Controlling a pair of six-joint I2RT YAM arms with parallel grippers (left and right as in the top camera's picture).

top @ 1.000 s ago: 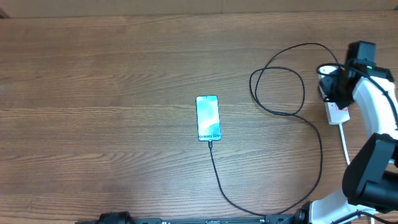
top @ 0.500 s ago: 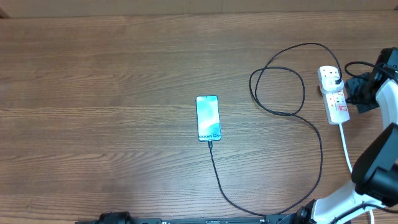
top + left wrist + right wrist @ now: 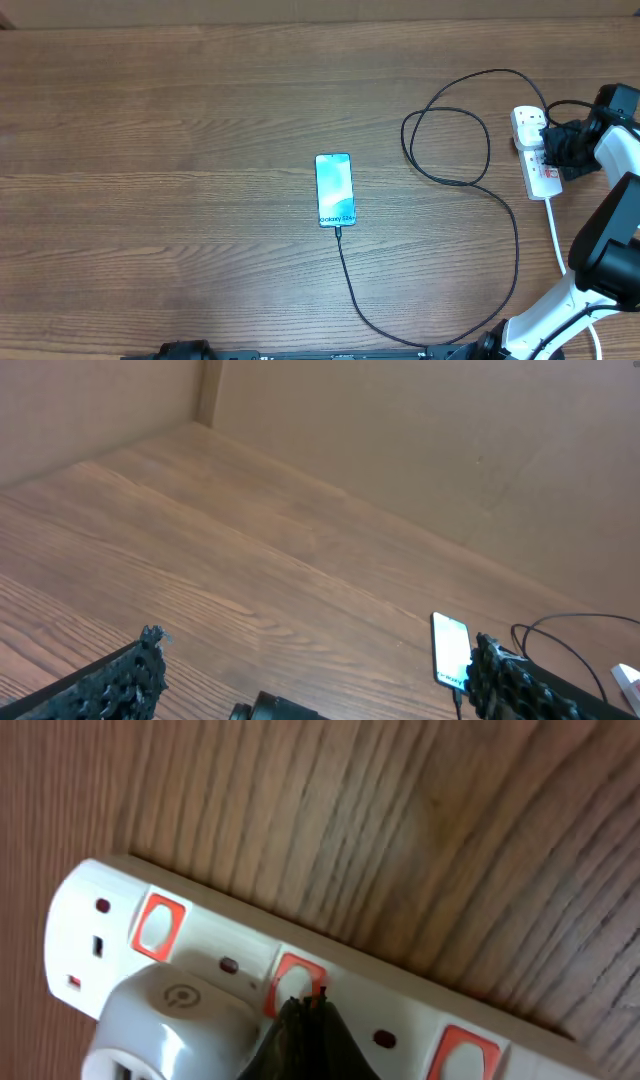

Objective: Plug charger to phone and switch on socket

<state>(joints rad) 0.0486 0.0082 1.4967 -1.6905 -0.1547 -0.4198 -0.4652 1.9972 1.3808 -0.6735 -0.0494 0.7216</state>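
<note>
Right wrist view: the socket (image 3: 400,1010) crosses the lower frame and is cut off at the bottom and right edges. It is white glossy plastic with a rounded end. Three orange-red switches show, the third only in part. The charger's plug head (image 3: 165,1020), pale grey and rounded here, sits in the second outlet from the end with its lower part out of frame. The right gripper (image 3: 305,1030) appears as a single dark wedge, fingers pressed together with nothing between them. Its tip rests at the lower edge of the middle switch (image 3: 293,982). Whether that switch is pushed in cannot be told.

Overhead: the socket lies near the right edge of the wood-grain table (image 3: 150,150), partly covered by the gripper. The thick white cord (image 3: 555,235) leaves the socket's near end, and its lower run is hidden behind the arm. The charger's cable (image 3: 515,250) is thin and black. It makes one loop that crosses itself beside the socket, sweeps down to the near table edge, then rises to the bottom end of the phone (image 3: 334,190). That joint is too small to judge. The phone lies flat mid-table, cyan screen up.

The right arm (image 3: 620,170), made of white links, rises from the lower right corner with its wrist bent left over the socket.

Left wrist view: the left gripper (image 3: 315,645) has rough black fingers (image 3: 130,680) spread wide and empty. A brown board wall (image 3: 400,430) stands behind the table.
</note>
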